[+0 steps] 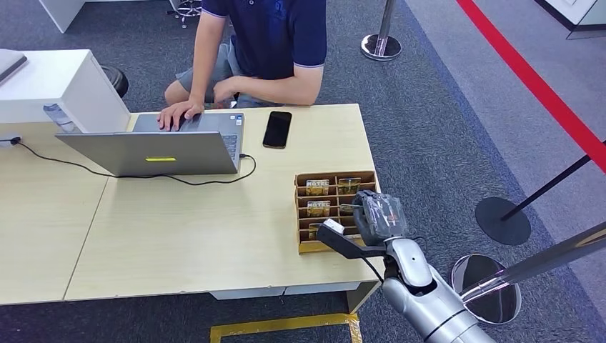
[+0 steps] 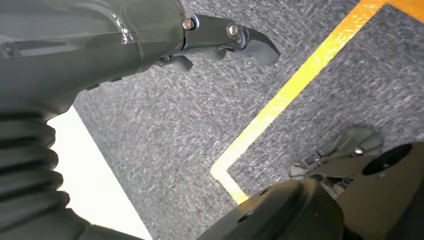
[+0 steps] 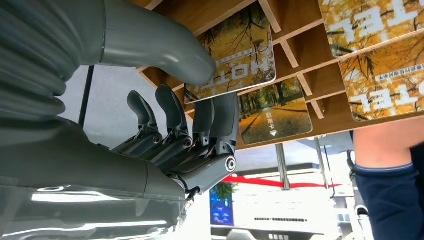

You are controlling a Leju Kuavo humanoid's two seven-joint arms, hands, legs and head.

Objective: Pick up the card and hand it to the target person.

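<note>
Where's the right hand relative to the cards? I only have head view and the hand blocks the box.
Observer: In the right wrist view, the right hand has its thumb over the face of one hotel card, and its dark fingers are at that card's edge. I can't tell if it's gripped.
Operator: Card out of the box?
Observer: Looks not. It lies in the wooden card box, with other cards beside it.
Operator: Left hand?
Observer: In the left wrist view, the left hand hangs over grey carpet near a yellow tape line, holding nothing.
</note>
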